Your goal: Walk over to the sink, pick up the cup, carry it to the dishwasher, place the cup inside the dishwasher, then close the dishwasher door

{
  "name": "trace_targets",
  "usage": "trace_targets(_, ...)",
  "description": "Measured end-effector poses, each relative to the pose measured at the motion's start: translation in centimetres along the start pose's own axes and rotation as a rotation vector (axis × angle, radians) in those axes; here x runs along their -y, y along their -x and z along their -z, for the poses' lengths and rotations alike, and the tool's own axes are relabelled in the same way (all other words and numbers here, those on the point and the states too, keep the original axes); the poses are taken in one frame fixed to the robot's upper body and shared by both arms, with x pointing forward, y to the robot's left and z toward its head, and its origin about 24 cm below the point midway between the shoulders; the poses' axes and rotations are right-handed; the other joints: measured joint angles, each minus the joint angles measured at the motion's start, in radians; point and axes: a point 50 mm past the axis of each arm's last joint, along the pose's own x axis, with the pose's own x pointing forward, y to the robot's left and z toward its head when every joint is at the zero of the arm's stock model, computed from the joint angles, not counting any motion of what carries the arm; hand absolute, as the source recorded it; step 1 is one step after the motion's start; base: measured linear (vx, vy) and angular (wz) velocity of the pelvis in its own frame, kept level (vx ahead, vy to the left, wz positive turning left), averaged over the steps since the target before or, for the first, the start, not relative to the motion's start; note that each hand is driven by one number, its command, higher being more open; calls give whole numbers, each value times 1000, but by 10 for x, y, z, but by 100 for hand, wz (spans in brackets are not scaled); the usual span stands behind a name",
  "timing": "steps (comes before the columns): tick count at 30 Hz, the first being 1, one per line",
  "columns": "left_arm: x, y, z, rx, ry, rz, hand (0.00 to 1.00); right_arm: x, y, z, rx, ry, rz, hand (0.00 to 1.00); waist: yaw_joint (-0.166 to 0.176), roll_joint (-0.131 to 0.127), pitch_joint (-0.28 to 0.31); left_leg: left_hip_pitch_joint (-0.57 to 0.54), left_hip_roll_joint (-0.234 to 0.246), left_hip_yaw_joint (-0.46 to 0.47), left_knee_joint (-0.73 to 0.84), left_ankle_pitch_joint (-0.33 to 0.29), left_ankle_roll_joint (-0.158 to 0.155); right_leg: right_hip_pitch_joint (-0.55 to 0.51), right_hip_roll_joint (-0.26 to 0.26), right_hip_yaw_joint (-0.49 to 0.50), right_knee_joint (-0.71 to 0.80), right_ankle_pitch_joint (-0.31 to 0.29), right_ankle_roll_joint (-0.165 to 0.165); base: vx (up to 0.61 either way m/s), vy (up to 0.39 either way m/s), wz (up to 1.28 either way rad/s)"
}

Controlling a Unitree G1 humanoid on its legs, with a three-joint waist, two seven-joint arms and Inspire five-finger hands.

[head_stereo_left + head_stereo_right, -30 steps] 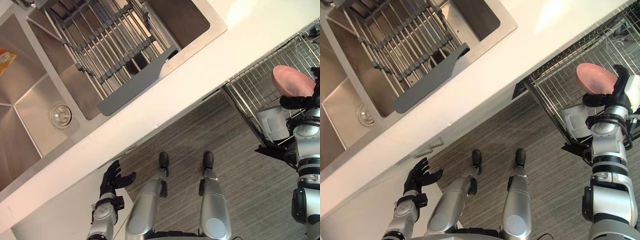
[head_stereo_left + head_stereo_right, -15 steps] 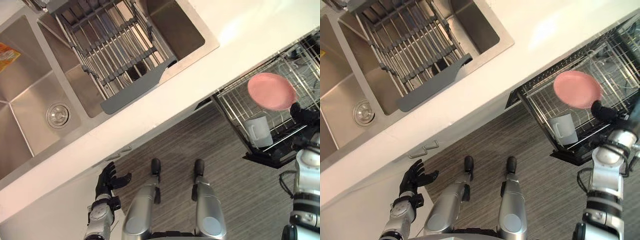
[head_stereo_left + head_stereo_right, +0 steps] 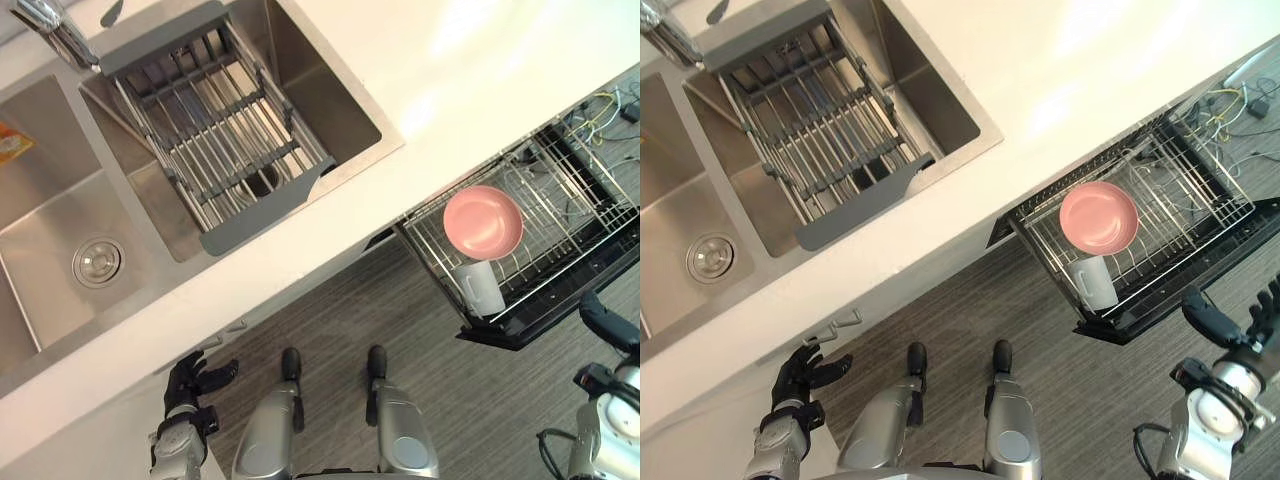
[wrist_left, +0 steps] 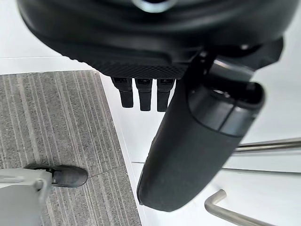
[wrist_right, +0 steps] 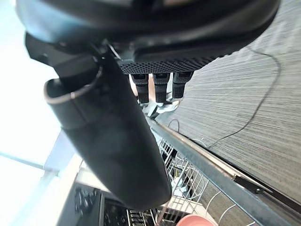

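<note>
Now the cup (image 3: 482,288), white with a handle, is seen lying in the pulled-out wire rack (image 3: 1200,200) of the dishwasher, at the rack's corner nearest the robot. It is held by neither hand. A pink dish (image 3: 483,221) is set just beside it in the same rack; whether the two touch cannot be told. The dark dishwasher door (image 3: 1160,298) is lowered open under the rack.

The right hand (image 3: 605,322) is held over the grey striped floor (image 3: 420,320), near the outer edge of the open door and apart from the cup. In its wrist view the fingers (image 5: 160,87) are seen straight and the thumb extended, with nothing grasped.

The left hand (image 3: 187,378) is held low at the robot's left, in front of the white cabinet face and near a metal cabinet handle (image 4: 225,209). Its fingers (image 4: 145,96) are relaxed and spread, and nothing is grasped.

Across the white countertop (image 3: 480,80), close to the dishwasher, a steel double sink (image 3: 60,215) is seen. A grey drying rack (image 3: 215,130) is laid across one basin, a round drain (image 3: 97,262) is set in the other, and a faucet (image 3: 45,25) stands at the far edge.
</note>
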Motion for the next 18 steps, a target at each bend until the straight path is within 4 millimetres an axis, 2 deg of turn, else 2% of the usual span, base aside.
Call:
trace_targets(3,2,3,7,-22,24,-6,90,4,3,5,-40,-110,13,90,10,5,-7,-12,30,49,75,-47,4,9,7,1,15,-16,-2,69,16,-11)
trace_targets(9,3,5,11,-38,24,-2,90,1,0,13,-88,-280,-9,90,26,20,-16,-43,45,54,173,-103,5,3,9,-4,69,-62,2,46,25,3)
trace_targets(15,5,4,7,-24,24,8,90,-19,-10,34,-199,-453,14,90,43,24,-16,-68,57,84,208,-107,3,-24,6,-12,107,-81,-2,23,1,5)
trace_targets(18,6,2,5,-16,19,14,90,-16,-21,33,-194,-454,33,90,47,27,-14,-75,56,81,208,-107,4,-29,5,-22,107,-82,-2,-14,-8,4)
